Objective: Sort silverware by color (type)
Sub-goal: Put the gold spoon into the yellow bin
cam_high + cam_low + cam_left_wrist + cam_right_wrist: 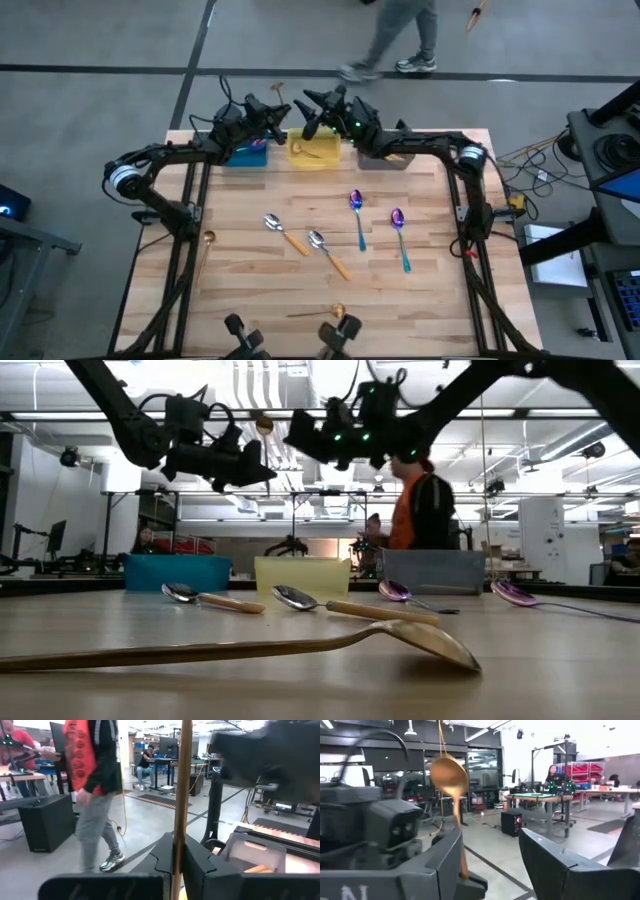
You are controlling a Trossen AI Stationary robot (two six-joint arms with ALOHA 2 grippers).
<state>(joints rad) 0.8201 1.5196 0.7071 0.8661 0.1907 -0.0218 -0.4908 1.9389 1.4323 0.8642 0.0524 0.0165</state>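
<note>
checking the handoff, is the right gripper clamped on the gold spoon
No: in the right wrist view the right gripper stands open, and the gold spoon stands upright in the shut left gripper.

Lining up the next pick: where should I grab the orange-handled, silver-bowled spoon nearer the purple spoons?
Probably mid-handle, from straight above, jaws closing across it: the orange-handled, silver-bowled spoon lies flat, its straight handle slanting clear of its neighbours.
</note>
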